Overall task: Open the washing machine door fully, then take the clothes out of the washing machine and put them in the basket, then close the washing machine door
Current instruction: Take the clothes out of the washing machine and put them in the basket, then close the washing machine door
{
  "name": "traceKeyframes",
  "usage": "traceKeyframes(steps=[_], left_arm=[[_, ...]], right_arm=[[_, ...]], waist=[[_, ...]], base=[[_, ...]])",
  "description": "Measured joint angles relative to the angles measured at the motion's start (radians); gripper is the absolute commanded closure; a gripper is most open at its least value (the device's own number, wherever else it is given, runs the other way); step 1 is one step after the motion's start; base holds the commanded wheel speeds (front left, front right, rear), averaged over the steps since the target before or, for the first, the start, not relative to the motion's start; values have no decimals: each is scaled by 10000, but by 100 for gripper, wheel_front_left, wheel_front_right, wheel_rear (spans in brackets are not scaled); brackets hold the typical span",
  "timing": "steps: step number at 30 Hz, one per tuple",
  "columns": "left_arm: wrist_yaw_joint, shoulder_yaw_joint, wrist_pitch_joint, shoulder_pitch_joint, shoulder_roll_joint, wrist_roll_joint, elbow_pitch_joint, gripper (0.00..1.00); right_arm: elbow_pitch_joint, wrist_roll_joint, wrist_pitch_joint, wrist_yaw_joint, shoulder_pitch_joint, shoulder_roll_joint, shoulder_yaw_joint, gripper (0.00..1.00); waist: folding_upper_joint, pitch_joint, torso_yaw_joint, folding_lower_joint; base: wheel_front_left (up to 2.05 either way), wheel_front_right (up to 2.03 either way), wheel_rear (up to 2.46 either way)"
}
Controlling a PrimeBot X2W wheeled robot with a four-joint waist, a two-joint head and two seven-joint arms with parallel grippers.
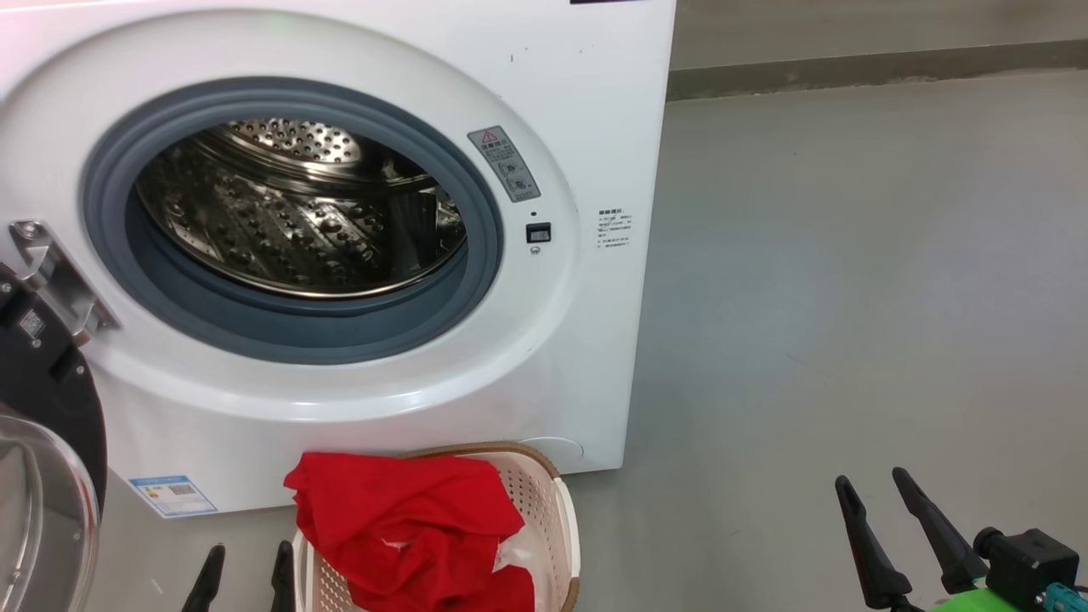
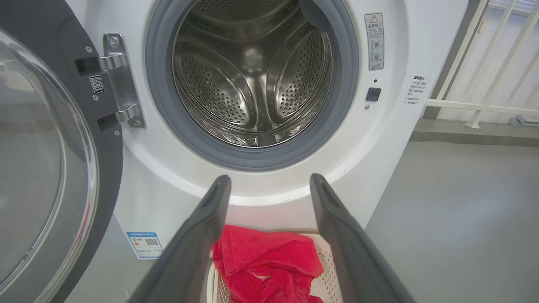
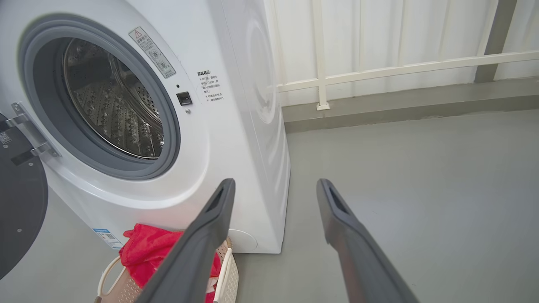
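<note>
- Hanging with fingers spread and nothing between them, the left claw [image 1: 251, 546] sits low, just beside the basket [image 1: 548, 501]. The right claw [image 1: 870, 476], likewise spread and empty, hovers over bare floor [image 1: 850, 297], well apart from the washer [image 1: 578, 102].
- Red clothes [image 1: 408, 518] lie heaped in the basket, which stands on the floor right below the washer's opening. Whether it touches the front panel I cannot tell.
- The drum [image 1: 297, 221] shows only bare steel in all three views, with no red in it. I judge the unloading finished and closing the door [image 1: 51, 399] to be the step in hand.
- The door stands swung out on its hinge [image 1: 51, 272] at the left. As I read it, the nearer left claw must next get round the door's far side. It would then push the door across to the latch slot [image 1: 538, 232] until it seats, keeping clear of the basket.
- The door's free edge and any handle are cut off at the frame edge.
- The drum's lowest front part sits behind the grey seal [image 1: 486, 255], so a small leftover cannot be ruled out.
- The basket's near end is cut off, and the number of garments in the heap cannot be told.
</note>
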Motion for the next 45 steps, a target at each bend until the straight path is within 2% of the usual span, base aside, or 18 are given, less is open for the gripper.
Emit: traceKeyframes(steps=[24,45], left_arm=[[211,-115,0,191,6,-40,-299,0],[209,-52,0,190,8,-67,-456,0]], right_arm=[[-65,-61,0,0,38,10,-69,0],[-67,-63,0,0,38,42,-88,0]], waist=[[0,-40,160,0],[0,40,214,0]], base=[[-4,4,0],[-118,118,0]])
